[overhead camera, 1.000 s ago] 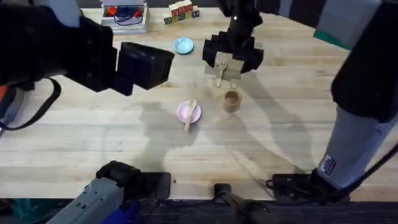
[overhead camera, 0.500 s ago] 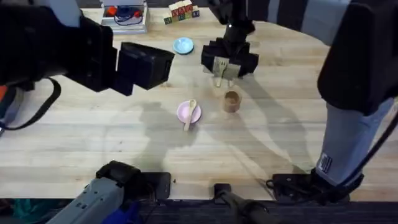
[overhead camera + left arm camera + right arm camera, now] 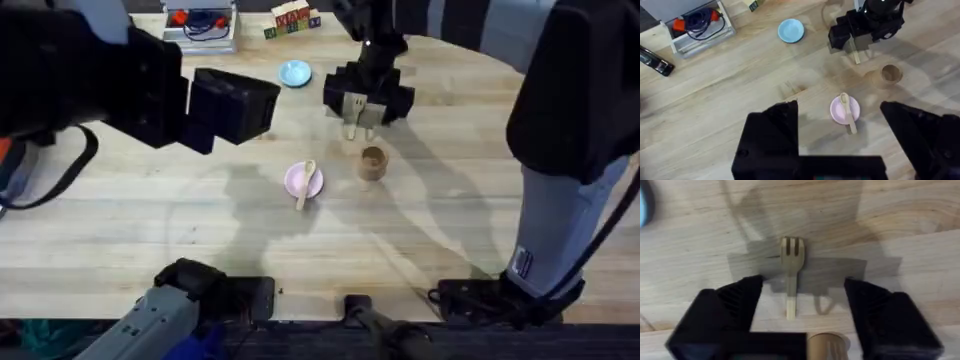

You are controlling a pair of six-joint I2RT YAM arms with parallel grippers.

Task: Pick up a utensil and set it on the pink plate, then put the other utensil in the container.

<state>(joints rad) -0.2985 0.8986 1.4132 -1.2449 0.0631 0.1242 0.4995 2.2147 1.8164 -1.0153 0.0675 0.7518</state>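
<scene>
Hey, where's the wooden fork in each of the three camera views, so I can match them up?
Overhead: the wooden fork lies under the right gripper, beyond the wooden cup.
Left wrist: only its handle end pokes out below that gripper.
Right wrist: fork centered between the open fingers.
Shared landmark: the wooden cup.

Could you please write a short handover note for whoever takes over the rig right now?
Left end effector: open, raised, holding nothing.
Right end effector: open, straddling the fork, which lies flat on the table.
Done: the spoon rests on the pink plate.
Left: grasp the fork and put it in the wooden cup, which stands beside the plate.
</scene>
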